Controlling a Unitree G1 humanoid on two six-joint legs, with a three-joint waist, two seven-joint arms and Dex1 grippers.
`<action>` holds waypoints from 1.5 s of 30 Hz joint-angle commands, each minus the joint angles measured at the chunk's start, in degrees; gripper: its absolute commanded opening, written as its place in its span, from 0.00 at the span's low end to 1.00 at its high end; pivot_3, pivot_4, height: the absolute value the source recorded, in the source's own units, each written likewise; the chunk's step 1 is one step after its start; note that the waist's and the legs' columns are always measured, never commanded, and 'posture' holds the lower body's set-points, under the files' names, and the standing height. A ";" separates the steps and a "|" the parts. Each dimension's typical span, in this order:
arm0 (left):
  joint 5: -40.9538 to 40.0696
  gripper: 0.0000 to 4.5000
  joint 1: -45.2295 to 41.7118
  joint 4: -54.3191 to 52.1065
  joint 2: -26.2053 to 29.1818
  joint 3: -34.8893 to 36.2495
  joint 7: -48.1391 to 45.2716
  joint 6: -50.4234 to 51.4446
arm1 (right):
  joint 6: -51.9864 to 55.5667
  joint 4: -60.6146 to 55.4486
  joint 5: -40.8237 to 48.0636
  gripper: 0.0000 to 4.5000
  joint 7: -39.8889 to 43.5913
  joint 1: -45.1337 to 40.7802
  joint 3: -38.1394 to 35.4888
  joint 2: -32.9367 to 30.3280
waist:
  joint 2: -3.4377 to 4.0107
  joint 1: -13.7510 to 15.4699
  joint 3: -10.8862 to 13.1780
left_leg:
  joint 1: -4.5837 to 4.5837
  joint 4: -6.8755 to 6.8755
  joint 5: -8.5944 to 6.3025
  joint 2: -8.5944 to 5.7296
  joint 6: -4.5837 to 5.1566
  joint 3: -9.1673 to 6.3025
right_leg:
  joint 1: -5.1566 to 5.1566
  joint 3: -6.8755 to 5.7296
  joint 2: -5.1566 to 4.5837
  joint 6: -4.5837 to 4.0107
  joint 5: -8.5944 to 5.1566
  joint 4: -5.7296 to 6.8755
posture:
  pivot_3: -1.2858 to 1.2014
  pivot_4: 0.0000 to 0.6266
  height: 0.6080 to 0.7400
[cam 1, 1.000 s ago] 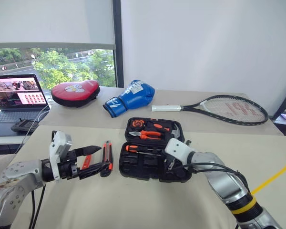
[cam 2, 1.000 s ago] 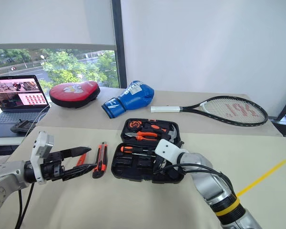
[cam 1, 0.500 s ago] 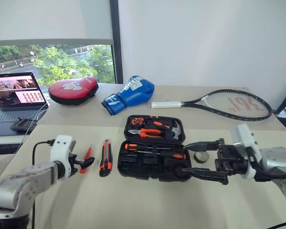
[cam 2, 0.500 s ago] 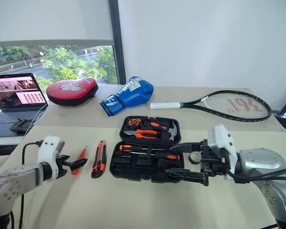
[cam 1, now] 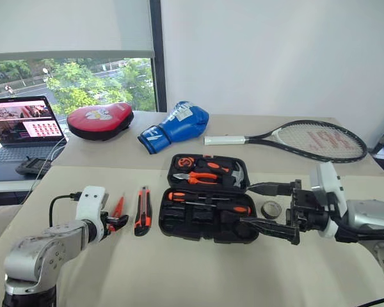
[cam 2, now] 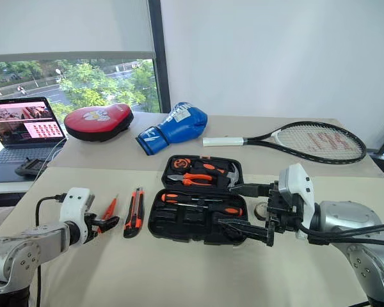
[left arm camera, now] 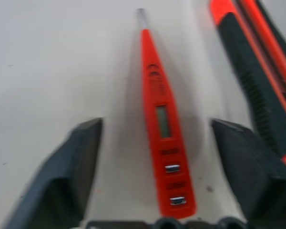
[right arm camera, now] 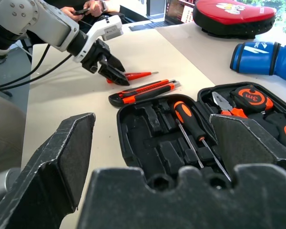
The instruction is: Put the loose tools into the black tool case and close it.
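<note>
While flat on the table, tester screwdriver between the spread left pincer fingers (untouched).

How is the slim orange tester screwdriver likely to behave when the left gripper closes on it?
The tester screwdriver looks slim, rigid and probably light, so it should lift without sagging. Its smooth, tapering plastic body may slip or swivel between the left gripper fingers. Lying flat on the table, it might roll if nudged.
</note>
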 commanded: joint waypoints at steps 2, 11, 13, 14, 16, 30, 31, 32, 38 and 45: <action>1.02 0.41 1.85 0.25 -0.63 0.20 -2.70 -3.26 | -1.55 -2.07 1.10 1.00 -1.14 -0.04 -1.81 -0.06 | 0.00 0.02 0.00 | 0.00 0.00 0.00 0.00 0.00 0.00 | 0.00 0.00 -0.01 0.00 0.00 0.00 | 0.52 0.24 1.00; -11.79 0.13 -9.34 6.96 7.68 -1.68 -38.62 -19.03 | -1.96 -4.83 1.06 1.00 -4.02 4.97 -4.54 0.35 | -0.12 1.25 0.06 | -0.59 0.18 0.22 -0.09 -0.16 -0.01 | -0.49 -0.12 -0.09 -0.06 0.04 0.10 | 0.52 0.24 1.00; -5.17 0.13 -13.91 11.35 14.09 -11.68 -51.78 -28.41 | -1.75 -6.11 1.58 1.00 -4.38 7.22 -6.24 0.18 | -0.09 1.31 0.05 | -0.59 0.18 0.24 -0.11 -0.15 0.08 | -0.54 -0.15 0.29 -0.10 0.06 0.09 | 0.52 0.24 1.00; 0.76 0.13 -17.46 15.48 15.83 -18.18 -57.54 -35.64 | -1.71 -6.90 1.63 1.00 -4.58 8.85 -7.60 0.16 | -0.09 1.53 0.05 | -0.57 0.17 0.24 -0.16 -0.13 0.12 | -0.53 -0.22 0.36 -0.10 0.06 0.08 | 0.52 0.24 1.00; 9.28 0.13 -23.39 23.31 17.27 -27.77 -65.77 -46.22 | -1.32 -7.98 2.22 1.00 -5.60 10.87 -9.48 0.23 | 0.00 1.56 0.02 | -0.50 0.17 0.26 -0.27 -0.06 0.25 | -0.41 -0.38 0.46 -0.12 0.05 -0.02 | 0.52 0.24 1.00; 32.62 0.13 -46.13 56.95 0.29 -46.60 -76.99 -67.72 | -2.13 -14.34 3.70 1.00 -5.52 28.47 -25.10 1.41 | -0.16 0.74 0.12 | -1.22 1.42 -0.41 -0.19 1.28 0.37 | -0.38 -0.24 0.53 0.73 0.43 -0.03 | 0.52 0.24 1.00; 32.97 0.13 -46.10 56.43 0.30 -46.70 -77.64 -67.14 | -2.23 -14.68 3.90 1.00 -5.63 29.03 -25.49 1.56 | -0.16 0.71 0.12 | -1.25 1.49 -0.52 -0.19 1.46 0.36 | -0.39 -0.23 0.53 0.77 0.43 -0.03 | 0.52 0.24 1.00; 33.14 0.13 -45.89 55.79 0.45 -46.63 -78.33 -66.58 | -2.27 -15.12 4.13 1.00 -5.77 29.53 -25.81 1.69 | -0.16 0.69 0.12 | -1.26 1.58 -0.54 -0.19 1.49 0.36 | -0.40 -0.21 0.51 0.79 0.43 -0.05 | 0.52 0.24 1.00; 35.15 0.13 -44.98 52.07 0.63 -46.67 -78.63 -62.03 | -2.57 -15.65 4.72 1.00 -6.83 30.43 -25.73 1.73 | -0.16 0.68 0.12 | -1.24 1.80 -0.63 -0.20 1.63 0.35 | -0.41 -0.11 0.32 0.93 0.39 0.02 | 0.52 0.24 1.00; 35.08 0.13 -42.83 46.65 1.14 -46.12 -79.23 -57.30 | -2.86 -14.60 4.58 1.00 -6.66 29.91 -25.07 0.95 | -0.15 0.69 0.12 | -1.22 1.83 -0.63 -0.20 1.62 0.35 | -0.43 -0.08 0.32 0.94 0.41 0.06 | 0.52 0.24 1.00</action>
